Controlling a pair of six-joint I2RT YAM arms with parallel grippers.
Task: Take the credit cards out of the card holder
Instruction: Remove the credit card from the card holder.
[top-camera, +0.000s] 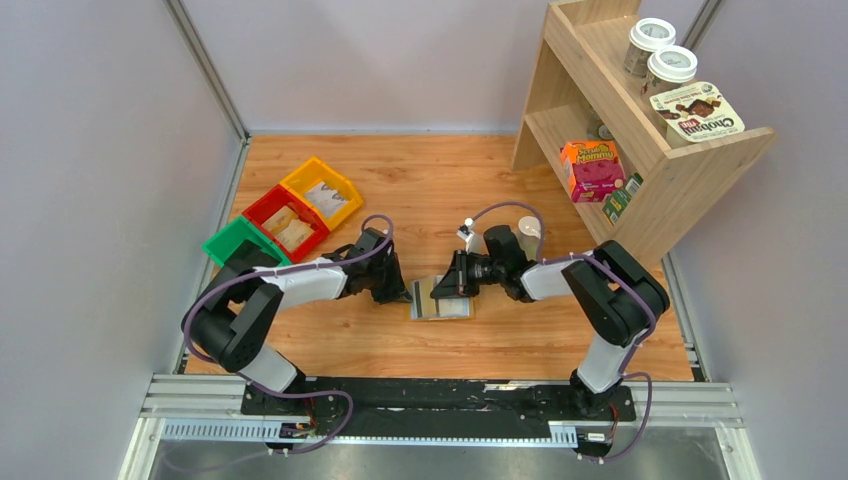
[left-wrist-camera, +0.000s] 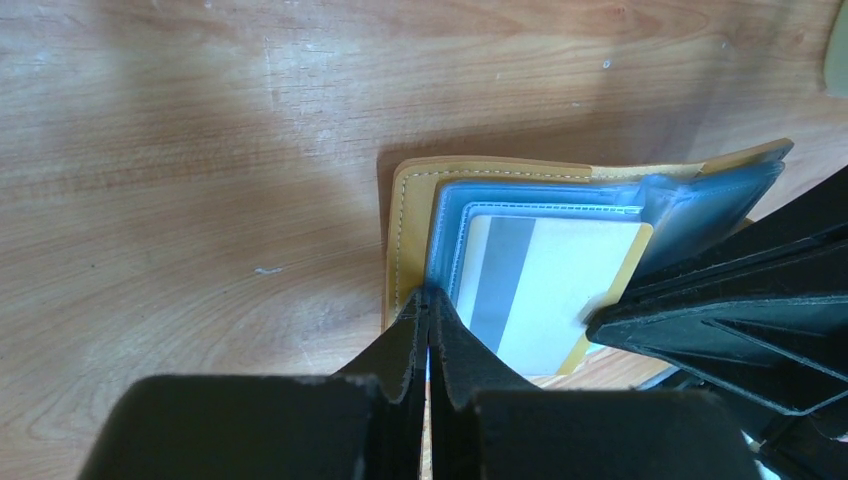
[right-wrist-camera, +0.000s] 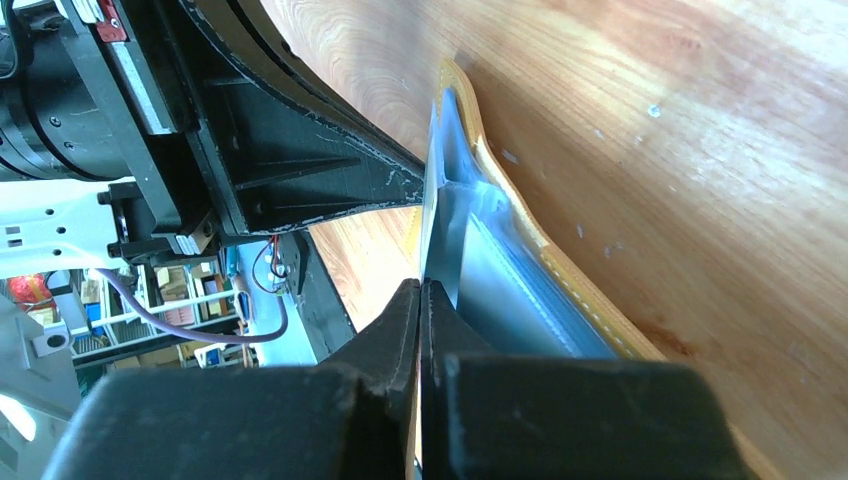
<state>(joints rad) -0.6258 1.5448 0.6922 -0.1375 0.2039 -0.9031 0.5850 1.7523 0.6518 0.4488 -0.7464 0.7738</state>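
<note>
Top view: holder (top-camera: 441, 308) open on table (top-camera: 440, 190) between arms. Left gripper (left-wrist-camera: 428, 300) jaws together, tips on holder's sleeve corner. Right gripper (right-wrist-camera: 420, 290) jaws together, pinching raised sleeve (left-wrist-camera: 700, 200) edge. Card (left-wrist-camera: 545, 290) inside sleeve pocket.

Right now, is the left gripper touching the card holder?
Touching. In the left wrist view the left gripper is shut on the near corner of the open card holder, with no gap between its fingertips and the corner.
</note>
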